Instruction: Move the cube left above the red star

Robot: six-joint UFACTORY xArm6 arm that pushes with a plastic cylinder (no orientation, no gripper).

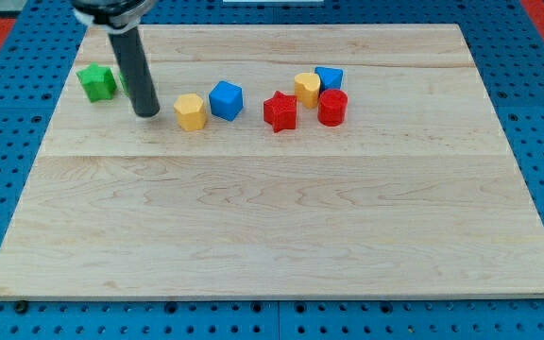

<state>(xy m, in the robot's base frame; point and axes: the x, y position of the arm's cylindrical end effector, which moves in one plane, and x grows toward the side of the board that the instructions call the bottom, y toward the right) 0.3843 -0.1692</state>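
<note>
A blue cube sits left of the red star, with a gap between them. A yellow hexagonal block sits just off the cube's lower left side. My tip rests on the board to the left of the yellow hexagonal block, a short gap away, and well left of the cube. The dark rod rises from the tip toward the view's top left.
A green star-like block lies left of the rod, and a second green piece is partly hidden behind it. Right of the red star stand a yellow block, a blue block and a red cylinder. The wooden board lies on a blue pegboard.
</note>
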